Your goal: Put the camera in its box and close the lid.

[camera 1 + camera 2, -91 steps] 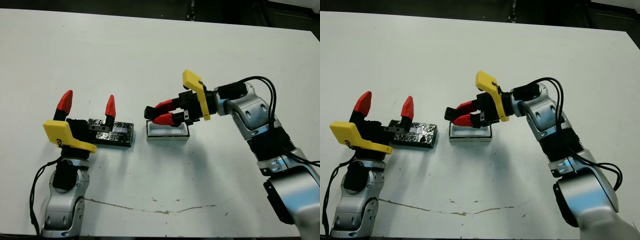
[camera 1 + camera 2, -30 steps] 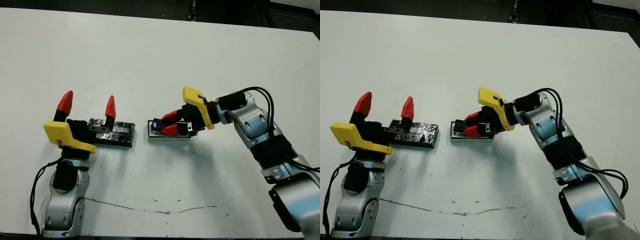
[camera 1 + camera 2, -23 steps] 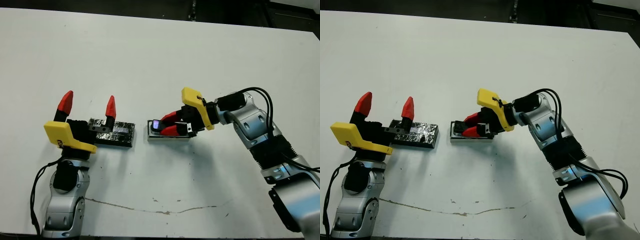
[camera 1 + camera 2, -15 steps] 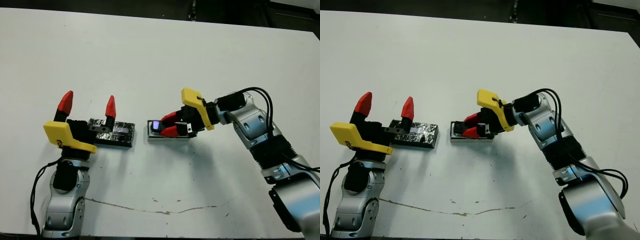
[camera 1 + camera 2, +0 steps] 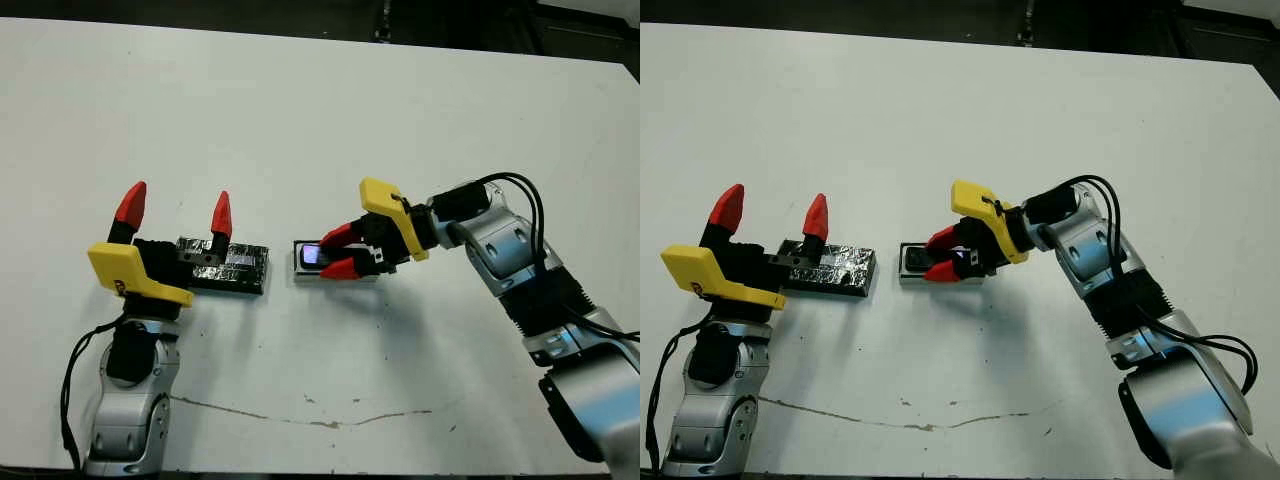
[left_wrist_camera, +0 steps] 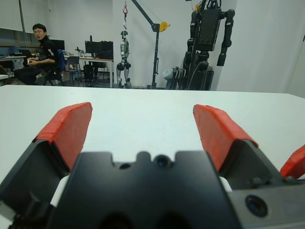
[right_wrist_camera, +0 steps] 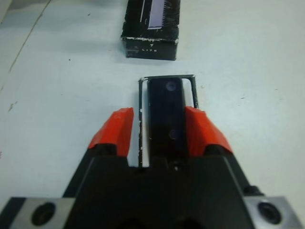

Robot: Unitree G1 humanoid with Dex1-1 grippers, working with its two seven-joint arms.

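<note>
The camera [image 7: 166, 113], a slim black bar with a bluish glint [image 5: 311, 253] at its end, lies inside the small white-rimmed box [image 7: 141, 90] at the table's middle. My right gripper [image 5: 326, 255] is open, one red finger [image 7: 114, 130] on each long side of the camera, the jaws straddling the box. The lid [image 5: 232, 267], a glossy crinkly black slab, lies flat to the left of the box. My left gripper [image 5: 178, 194] stands open at the lid's left end, its fingers [image 6: 217, 126] pointing up with nothing between them.
A thin dark line [image 5: 300, 415] marks the table near its front edge. The table's far edge [image 5: 320, 32] meets dark floor. Beyond the table in the left wrist view, a person [image 6: 40, 50] sits at desks, near standing robots [image 6: 209, 38].
My right gripper has brought the camera down into the box and has just spread its fingers off it. The left arm and the lid have not moved.
</note>
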